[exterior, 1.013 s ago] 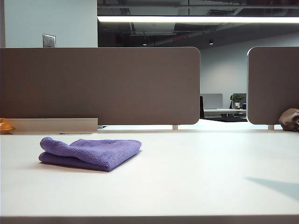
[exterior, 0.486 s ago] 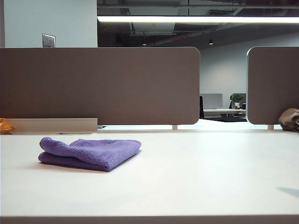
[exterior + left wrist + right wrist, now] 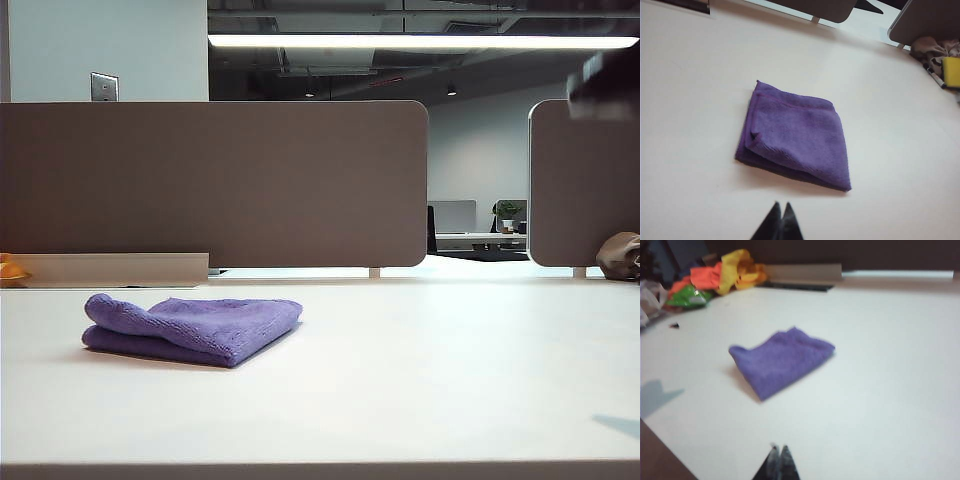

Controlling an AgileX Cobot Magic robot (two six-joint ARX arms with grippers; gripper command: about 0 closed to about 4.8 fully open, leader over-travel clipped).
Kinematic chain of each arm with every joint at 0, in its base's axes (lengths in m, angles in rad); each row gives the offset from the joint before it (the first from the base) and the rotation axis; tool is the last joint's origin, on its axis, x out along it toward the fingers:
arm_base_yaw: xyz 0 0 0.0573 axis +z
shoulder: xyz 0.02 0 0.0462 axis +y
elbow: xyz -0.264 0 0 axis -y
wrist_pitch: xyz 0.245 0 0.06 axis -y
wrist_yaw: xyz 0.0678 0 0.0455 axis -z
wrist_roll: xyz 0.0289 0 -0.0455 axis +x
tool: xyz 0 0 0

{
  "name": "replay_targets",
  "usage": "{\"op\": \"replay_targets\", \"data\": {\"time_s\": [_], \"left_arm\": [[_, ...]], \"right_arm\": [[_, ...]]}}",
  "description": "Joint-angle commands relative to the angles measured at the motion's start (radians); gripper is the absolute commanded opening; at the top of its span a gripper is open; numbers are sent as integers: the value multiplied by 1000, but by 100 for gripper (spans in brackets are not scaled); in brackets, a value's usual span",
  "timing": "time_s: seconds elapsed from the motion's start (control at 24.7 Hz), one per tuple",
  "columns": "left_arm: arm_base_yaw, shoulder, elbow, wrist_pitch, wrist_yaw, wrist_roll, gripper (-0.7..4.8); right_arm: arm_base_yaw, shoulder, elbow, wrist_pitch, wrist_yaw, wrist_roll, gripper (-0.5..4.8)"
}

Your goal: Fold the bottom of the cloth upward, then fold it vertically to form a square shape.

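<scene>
The cloth lies folded into a thick, roughly square pad on the left half of the white worktop, a little way in front of the grey divider panel. Its layers are stacked, with a rounded fold at the left and a corner pointing toward the near right. Nothing touches it.

The left gripper hangs above the worktop just near of the cloth, its jaws pressed together and holding nothing. The right gripper is also up off the worktop, well apart from the cloth, jaws closed and empty. In the exterior view only a dark blurred part of an arm shows at the upper right.

A heap of orange, yellow and green fabric sits at the far edge of the worktop.
</scene>
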Motion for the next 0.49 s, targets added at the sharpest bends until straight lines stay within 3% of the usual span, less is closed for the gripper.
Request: {"op": "replay_targets", "data": {"time_s": [0.04, 0.24, 0.49], "left_arm": [[1, 0, -49, 43, -26, 38, -6], [1, 0, -113, 43, -124, 44, -5], [1, 0, -132, 51, -202, 107, -5]], "right_arm": [[-1, -32, -65, 53, -3, 4, -5], [-2, -39, -127, 54, 5, 0, -5], [-3, -39, -180, 36, 27, -1, -5]]}}
